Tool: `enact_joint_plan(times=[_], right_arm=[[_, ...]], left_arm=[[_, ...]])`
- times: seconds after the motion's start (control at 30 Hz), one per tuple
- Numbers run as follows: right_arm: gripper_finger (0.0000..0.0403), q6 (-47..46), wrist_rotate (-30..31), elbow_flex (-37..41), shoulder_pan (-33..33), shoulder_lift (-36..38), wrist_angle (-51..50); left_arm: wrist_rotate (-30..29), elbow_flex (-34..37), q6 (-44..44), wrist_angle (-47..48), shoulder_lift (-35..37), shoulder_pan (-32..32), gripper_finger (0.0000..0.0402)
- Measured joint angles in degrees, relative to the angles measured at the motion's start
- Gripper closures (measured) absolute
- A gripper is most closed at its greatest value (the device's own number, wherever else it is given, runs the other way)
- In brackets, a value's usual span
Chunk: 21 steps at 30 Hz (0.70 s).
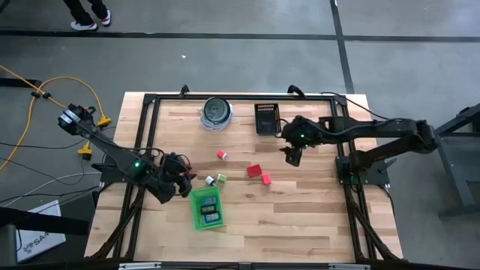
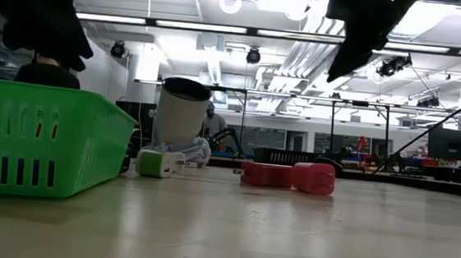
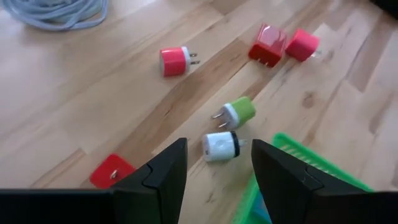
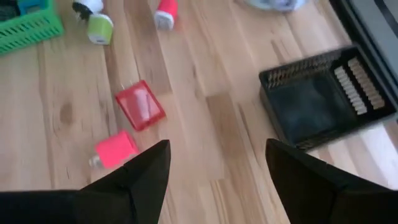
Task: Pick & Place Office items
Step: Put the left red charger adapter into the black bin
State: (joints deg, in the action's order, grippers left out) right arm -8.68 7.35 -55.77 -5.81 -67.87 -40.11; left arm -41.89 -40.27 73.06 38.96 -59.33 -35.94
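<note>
While the left gripper (image 3: 214, 171) hangs parted and empty above a white plug (image 3: 221, 147), we see smooth blocky chargers (image 1: 255, 171) on grained wood. Both wrist views reveal metal prongs. The right gripper (image 4: 214, 165) gapes, empty.

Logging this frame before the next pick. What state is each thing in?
Left claw: open, empty, above the white charger.
Right claw: open, empty.
Green tray: upright, blue pieces inside.
Black basket: upright, apparently empty.
Red block: loose, flat on the table.
</note>
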Motion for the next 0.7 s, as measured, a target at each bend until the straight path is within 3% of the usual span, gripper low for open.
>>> enact_joint_plan(times=[0.27, 0.7], right_arm=[[0.0152, -2.0, 0.1, 4.9, -0.2, 5.0, 0.0], [0.0152, -2.1, 0.6, 5.3, -0.2, 5.2, -0.2]], left_arm=[[1.6, 0.0, 7.3, 4.1, 0.8, -2.4, 0.0229], [6.8, 0.0, 17.0, 14.0, 0.7, -3.3, 0.0229]])
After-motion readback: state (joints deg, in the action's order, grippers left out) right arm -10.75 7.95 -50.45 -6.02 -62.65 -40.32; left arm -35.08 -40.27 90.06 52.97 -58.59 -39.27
